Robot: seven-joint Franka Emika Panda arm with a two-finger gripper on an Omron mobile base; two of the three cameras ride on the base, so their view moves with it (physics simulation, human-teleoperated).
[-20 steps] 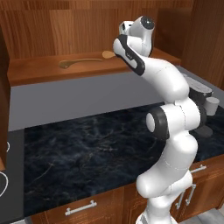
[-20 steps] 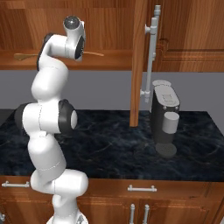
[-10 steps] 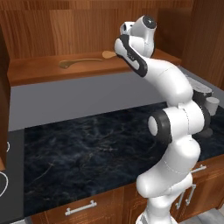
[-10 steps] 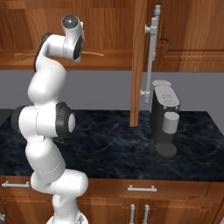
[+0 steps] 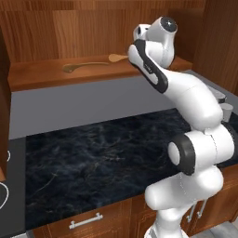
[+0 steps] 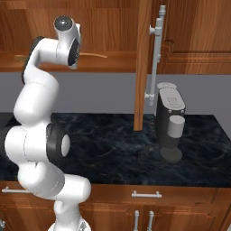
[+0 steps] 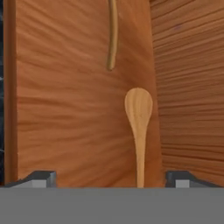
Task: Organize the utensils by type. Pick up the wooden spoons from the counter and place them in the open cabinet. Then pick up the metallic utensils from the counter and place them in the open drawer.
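- The white arm rises from the base, folds at its dark elbow and reaches up and back to the open cabinet shelf (image 5: 37, 76), its wrist bent over the shelf's front edge.
- In the hand view the hand (image 7: 112, 177) looks along the shelf with its two dark fingertips (image 7: 41, 178) set wide apart, gripping nothing.
- A wooden spoon (image 7: 139, 127) lies on the shelf between the fingertips, bowl toward 12 o'clock, its handle running down to 6 o'clock (whether it touches either tip I cannot tell).
- A second wooden spoon (image 5: 83, 65) lies further along the shelf, at 12 o'clock in the hand view.
- On the dark marble worktop (image 6: 113, 144) a coffee machine (image 6: 169, 119) stands at 3 o'clock of the arm, just beside the open cabinet door (image 6: 143, 63).
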